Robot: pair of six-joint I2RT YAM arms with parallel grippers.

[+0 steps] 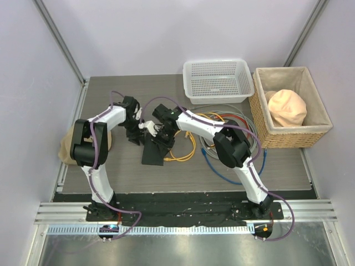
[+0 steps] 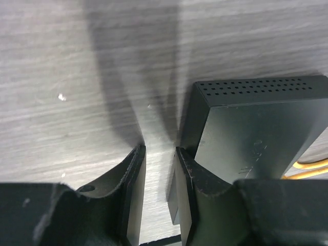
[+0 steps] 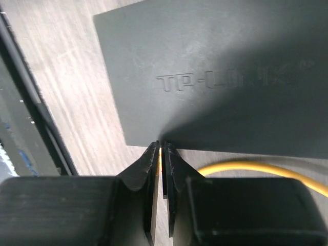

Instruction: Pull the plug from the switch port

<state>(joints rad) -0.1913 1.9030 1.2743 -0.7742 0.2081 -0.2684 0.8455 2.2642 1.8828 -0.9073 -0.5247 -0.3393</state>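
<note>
A flat black switch [image 1: 153, 153] lies on a grey table [image 1: 127, 178], and two white robot arms meet over it. The step in hand looks like the grip before the pull. One gripper steadies the switch while the other sits at the edge where a yellow cable [image 3: 246, 168] runs in.

The left gripper [image 2: 160, 159] is low at the switch's left side. Its fingers [image 2: 134, 174] stand apart with only bare table between them, and they hold nothing. The inner finger lies against the switch's side wall, close to a corner.

The right gripper [image 3: 160, 154] points down at the cable-side edge of the switch. Its fingers [image 3: 148, 164] are almost together, leaving a thin slit with a pale yellow sliver in it. The plug is hidden behind them, so I cannot tell whether it is pinched.

The left arm folds at a high elbow left of the switch, and its forearm reaches in toward it. The right arm bends at an elbow right of the switch, with a long forearm sloping across and the wrist tipped down.

The next move likely needs a sure hold on the plug, with any latch pressed. Then comes a straight pull away from the switch along the port's line. The left gripper should brace the switch so it does not slide along with the plug.
</note>
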